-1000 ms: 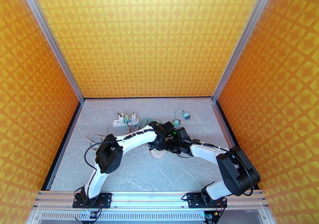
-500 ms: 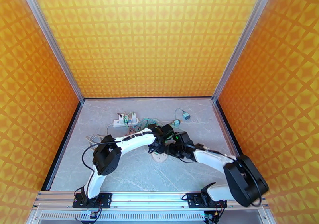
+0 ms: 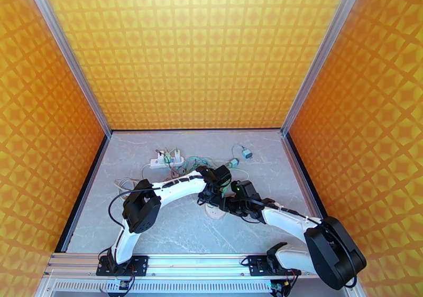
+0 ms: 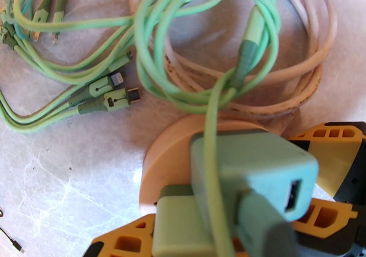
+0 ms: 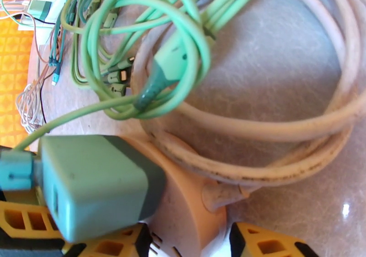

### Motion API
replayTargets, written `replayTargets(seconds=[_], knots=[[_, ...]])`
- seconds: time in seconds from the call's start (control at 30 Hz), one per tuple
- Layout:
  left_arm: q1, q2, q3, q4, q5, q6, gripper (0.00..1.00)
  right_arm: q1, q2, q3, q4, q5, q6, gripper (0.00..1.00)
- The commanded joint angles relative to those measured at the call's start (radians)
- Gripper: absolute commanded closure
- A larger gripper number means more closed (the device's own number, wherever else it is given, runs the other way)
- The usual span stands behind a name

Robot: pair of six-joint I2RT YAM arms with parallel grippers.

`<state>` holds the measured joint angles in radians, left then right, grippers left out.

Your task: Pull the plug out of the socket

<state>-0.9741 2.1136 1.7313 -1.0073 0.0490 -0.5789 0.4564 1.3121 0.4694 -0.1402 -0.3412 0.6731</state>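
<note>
Extraction step: left gripper (image 4: 222, 230) clamped on green charger plug (image 4: 256, 171), right gripper (image 5: 192, 242) pinching round beige socket (image 5: 190, 203); next needs straight pull apart.

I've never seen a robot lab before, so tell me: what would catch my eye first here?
The blazing orange patterned walls around the grey table. Then the white left arm and right arm, which meet mid-table over a grey-green plug sitting in a round beige socket, with a tangle of green cables beside it.
</note>
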Motion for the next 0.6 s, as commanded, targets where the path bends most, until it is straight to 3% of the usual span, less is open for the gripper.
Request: replayTargets(seconds=[0.0, 0.27, 0.57], knots=[[-0.015, -0.012, -0.012, 0.033, 0.069, -0.003, 1.00, 0.028, 0.072, -0.003, -0.014, 0.007, -0.004, 0.56], [-0.039, -0.017, 0.029, 0.016, 0.063, 0.021, 1.00, 0.032, 0.210, 0.039, -0.138, 0.087, -0.006, 0.73], [-0.109, 0.051, 0.166, -0.146, -0.057, 0.072, 1.00, 0.041, 0.277, 0.058, -0.185, 0.156, -0.004, 0.77]])
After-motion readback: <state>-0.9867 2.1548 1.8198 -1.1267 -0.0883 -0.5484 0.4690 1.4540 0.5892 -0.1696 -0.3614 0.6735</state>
